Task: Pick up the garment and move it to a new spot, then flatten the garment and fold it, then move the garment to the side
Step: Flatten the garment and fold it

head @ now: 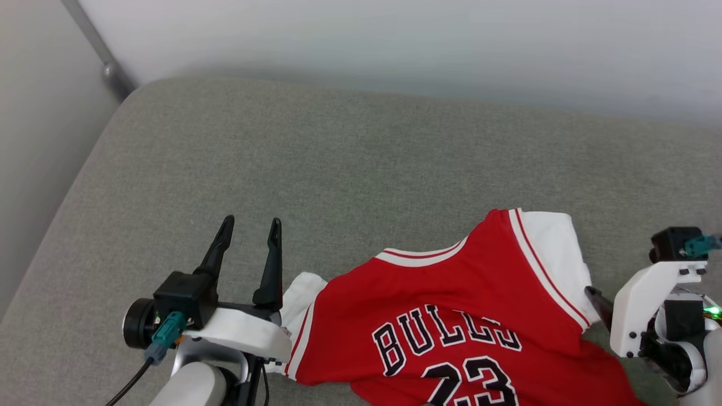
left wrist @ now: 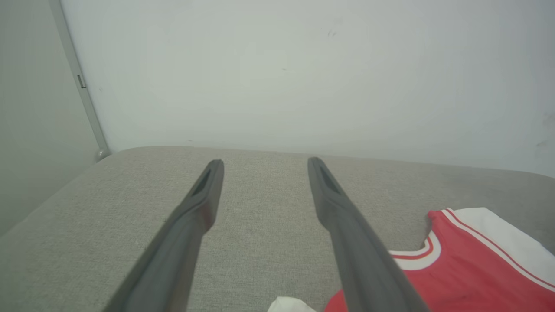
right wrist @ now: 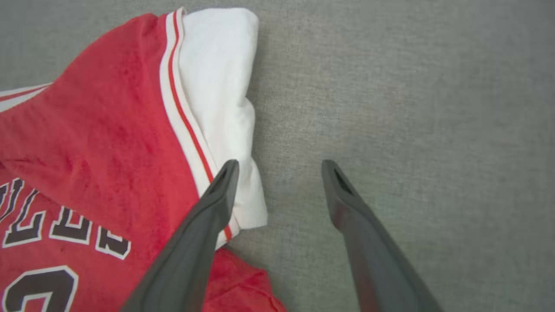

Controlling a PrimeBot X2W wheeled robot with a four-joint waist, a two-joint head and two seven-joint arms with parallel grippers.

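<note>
On cushion (head: pixel 338 158), bare room beyond garment (head: pixel 451 282), left pincer (head: pixel 251 220), right pincer (right wrist: pixel 279 164) spread

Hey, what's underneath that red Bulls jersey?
The jersey lies on a grey fabric cushion, which shows bare beyond its collar and sleeves. Whatever is directly beneath the cloth is covered, so nothing else can be confirmed there.

Red garment (head: pixel 451 293) chest reads "BULLS" in black white-outlined letters, with "23" directly beneath, partly cut off.
</note>
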